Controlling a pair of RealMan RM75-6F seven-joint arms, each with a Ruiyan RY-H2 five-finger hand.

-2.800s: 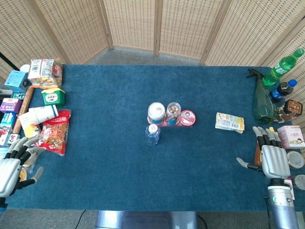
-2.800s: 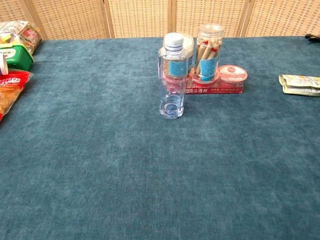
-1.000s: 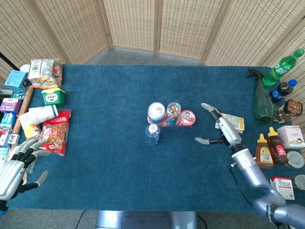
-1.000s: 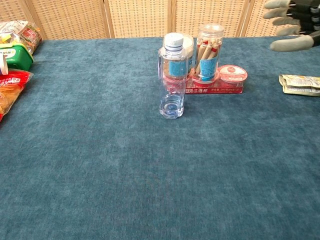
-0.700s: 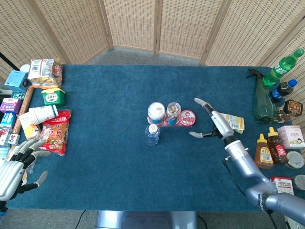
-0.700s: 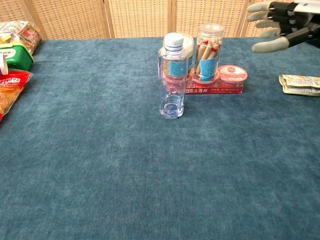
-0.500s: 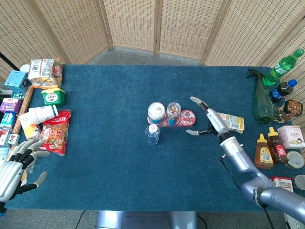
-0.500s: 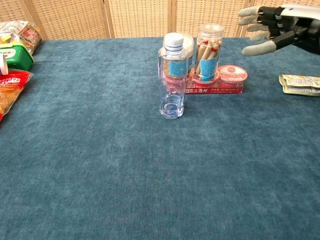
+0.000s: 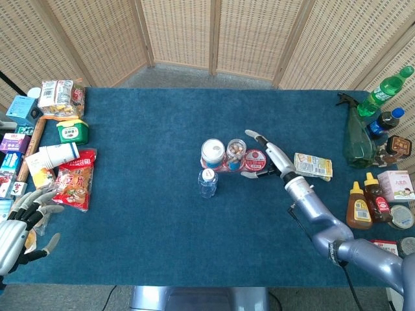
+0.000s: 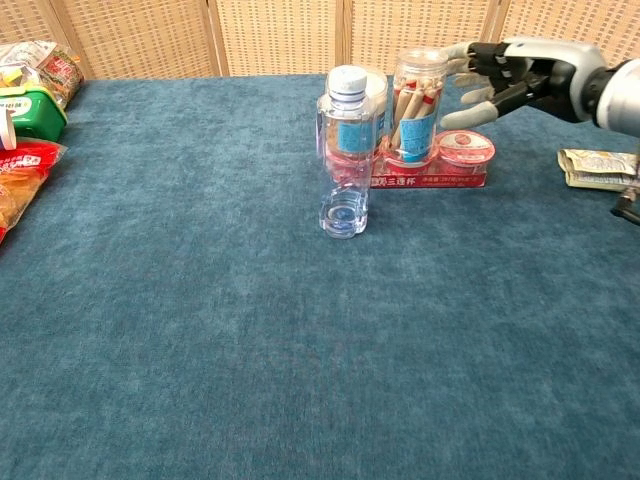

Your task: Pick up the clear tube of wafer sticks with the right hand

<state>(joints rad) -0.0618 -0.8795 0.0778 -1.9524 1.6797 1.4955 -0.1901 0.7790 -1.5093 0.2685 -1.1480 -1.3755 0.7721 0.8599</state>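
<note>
A silver-grey metallic forearm is being shown in the head view, ending in the right hand [image 9: 268,157], whose pale grey fingers [image 9: 253,135] are tipped with lighter pads. A thin black cable is being seen trailing beside the rounded arm segments. In the chest view, the right hand [image 10: 497,75] is being shown with dark, black-jointed palm sections and a glossy white-grey wrist shell. The left hand [image 9: 14,230] is being shown in matching silver-grey with black finger segments.
</note>
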